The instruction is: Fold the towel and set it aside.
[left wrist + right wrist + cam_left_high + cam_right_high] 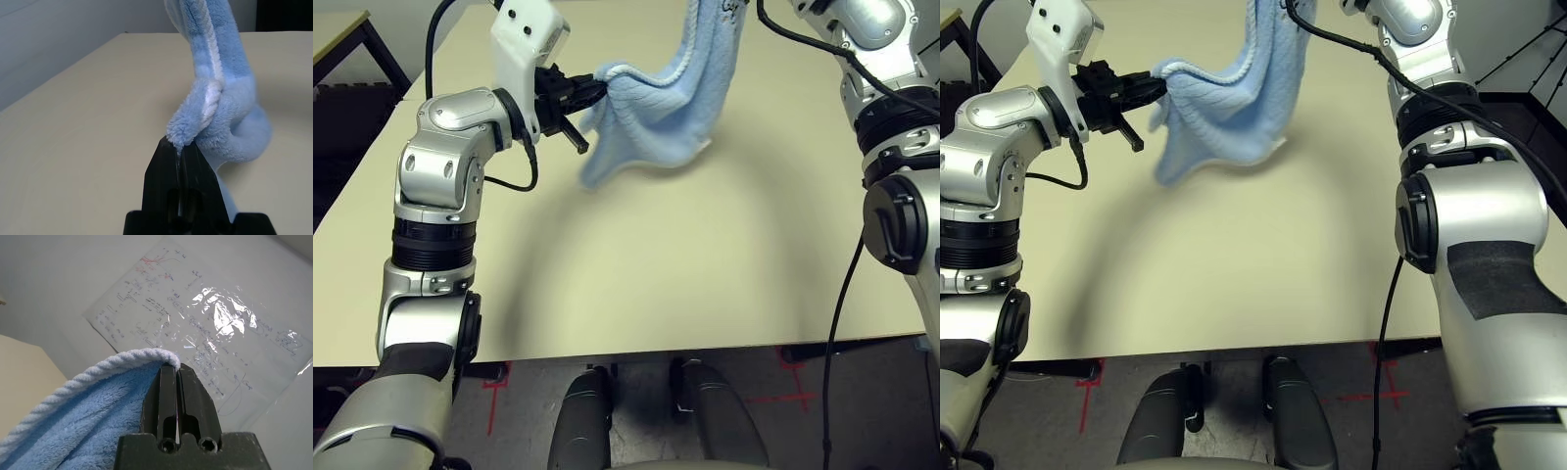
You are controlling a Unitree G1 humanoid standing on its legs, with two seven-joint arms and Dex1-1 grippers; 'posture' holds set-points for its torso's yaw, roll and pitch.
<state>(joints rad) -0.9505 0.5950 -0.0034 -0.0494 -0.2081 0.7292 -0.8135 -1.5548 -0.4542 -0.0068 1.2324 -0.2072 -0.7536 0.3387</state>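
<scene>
towel point(671, 93) hangs above table point(705, 274), both pincers clamping its corners.

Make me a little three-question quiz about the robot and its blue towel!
1. True or false: the towel lies flat on the table.
2. How many of the robot's hands are pinching the towel? A) none B) one C) two
3. Fill in: the rope-like edging on the towel is ____ in colour.

Key:
1. False. It hangs in the air above the table.
2. C. The left hand is shut on one corner and the right hand is shut on another, higher up.
3. White.
</scene>
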